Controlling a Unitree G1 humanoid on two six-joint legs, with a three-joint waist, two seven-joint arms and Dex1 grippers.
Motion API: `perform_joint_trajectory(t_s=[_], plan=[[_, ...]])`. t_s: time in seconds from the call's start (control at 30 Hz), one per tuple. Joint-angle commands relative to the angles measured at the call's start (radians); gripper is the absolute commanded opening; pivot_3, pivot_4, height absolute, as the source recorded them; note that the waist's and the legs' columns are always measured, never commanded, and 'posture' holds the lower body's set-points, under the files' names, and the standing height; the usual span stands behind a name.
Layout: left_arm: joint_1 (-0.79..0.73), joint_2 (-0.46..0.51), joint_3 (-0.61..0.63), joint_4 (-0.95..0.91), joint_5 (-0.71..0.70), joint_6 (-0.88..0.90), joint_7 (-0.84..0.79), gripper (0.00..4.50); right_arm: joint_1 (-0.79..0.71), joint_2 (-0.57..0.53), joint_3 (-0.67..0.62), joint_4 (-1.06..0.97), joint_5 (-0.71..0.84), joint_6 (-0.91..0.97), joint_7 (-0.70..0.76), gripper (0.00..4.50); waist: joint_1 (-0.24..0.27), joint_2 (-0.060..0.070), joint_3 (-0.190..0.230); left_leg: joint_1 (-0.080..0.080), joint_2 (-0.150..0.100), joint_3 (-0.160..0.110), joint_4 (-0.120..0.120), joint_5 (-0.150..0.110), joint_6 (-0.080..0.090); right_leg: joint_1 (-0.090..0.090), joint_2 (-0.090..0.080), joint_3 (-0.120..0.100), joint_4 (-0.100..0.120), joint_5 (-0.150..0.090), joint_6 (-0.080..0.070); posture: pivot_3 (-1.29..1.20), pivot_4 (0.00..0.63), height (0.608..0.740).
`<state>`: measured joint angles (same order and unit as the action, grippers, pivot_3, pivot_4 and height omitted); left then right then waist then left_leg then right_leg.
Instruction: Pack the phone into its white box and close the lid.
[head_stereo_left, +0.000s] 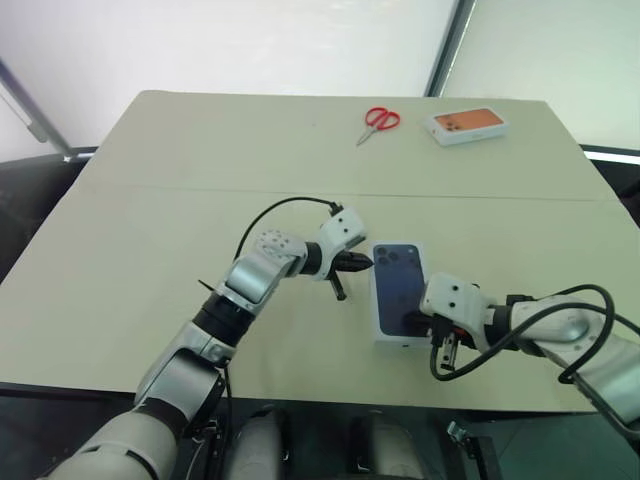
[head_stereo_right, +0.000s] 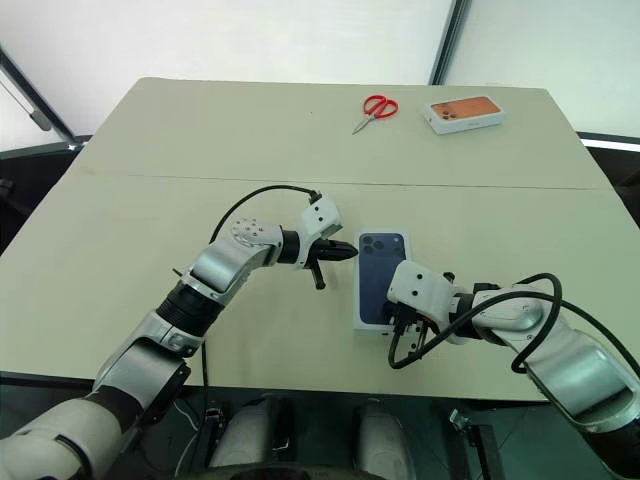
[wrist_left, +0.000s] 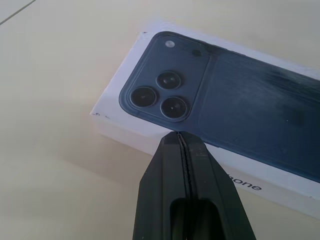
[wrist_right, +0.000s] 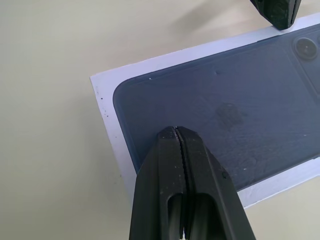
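Observation:
The lid, white with a dark blue phone printed on top, lies flat on the table in front of me and covers the white box beneath it. The phone itself is hidden. My left gripper is shut with nothing in it, and its tip is at the lid's left side near the printed camera lenses. My right gripper is shut too, also holding nothing, with its tip over the near end of the lid's picture. I cannot tell if either tip touches the lid.
Red scissors lie at the far side of the table. To their right is a closed white box with an orange phone picture. The table's front edge runs nearer to me than my right gripper.

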<state>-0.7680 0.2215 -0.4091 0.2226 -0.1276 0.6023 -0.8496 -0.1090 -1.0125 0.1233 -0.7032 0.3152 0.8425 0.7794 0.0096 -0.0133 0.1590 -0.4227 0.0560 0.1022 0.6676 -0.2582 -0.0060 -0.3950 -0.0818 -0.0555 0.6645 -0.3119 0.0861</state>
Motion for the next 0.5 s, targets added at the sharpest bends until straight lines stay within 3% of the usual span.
perform_joint_trajectory(t_s=[0.03, 0.17, 0.3, 0.5], plan=[[0.016, -0.002, -0.011, 0.014, 0.023, 0.019, 0.010, 0.00, 0.017, 0.001, 0.029, 0.000, -0.028, 0.014, -0.017, 0.03, 0.000, 0.000, 0.000, 0.001, 0.000, 0.000, 0.000, 0.000, 0.000, 0.001, 0.000, 0.000, 0.000, 0.000, 0.000, 0.00, 0.150, 0.728], [0.030, -0.012, 0.028, 0.003, 0.011, -0.001, 0.032, 0.00, 0.012, 0.009, 0.001, -0.005, -0.014, 0.002, -0.013, 0.03, 0.000, -0.001, -0.001, 0.004, 0.000, 0.000, 0.000, 0.000, 0.001, 0.004, 0.000, 0.000, -0.001, 0.000, 0.000, 0.00, 0.150, 0.728], [0.069, -0.011, 0.213, -0.102, -0.095, -0.068, 0.066, 0.00, -0.045, 0.084, -0.121, 0.007, 0.045, -0.019, -0.035, 0.03, -0.009, -0.001, 0.000, 0.003, 0.001, 0.000, 0.000, 0.000, 0.001, 0.002, 0.000, 0.000, 0.000, 0.000, 0.000, 0.00, 0.150, 0.728], [0.239, 0.150, 0.456, -0.349, -0.204, -0.021, 0.090, 0.00, -0.150, 0.184, -0.242, 0.201, 0.031, -0.126, -0.100, 0.03, -0.022, 0.000, 0.000, 0.001, 0.005, 0.000, 0.000, 0.001, -0.002, 0.000, 0.000, 0.000, 0.002, 0.000, 0.000, 0.00, 0.150, 0.728]])
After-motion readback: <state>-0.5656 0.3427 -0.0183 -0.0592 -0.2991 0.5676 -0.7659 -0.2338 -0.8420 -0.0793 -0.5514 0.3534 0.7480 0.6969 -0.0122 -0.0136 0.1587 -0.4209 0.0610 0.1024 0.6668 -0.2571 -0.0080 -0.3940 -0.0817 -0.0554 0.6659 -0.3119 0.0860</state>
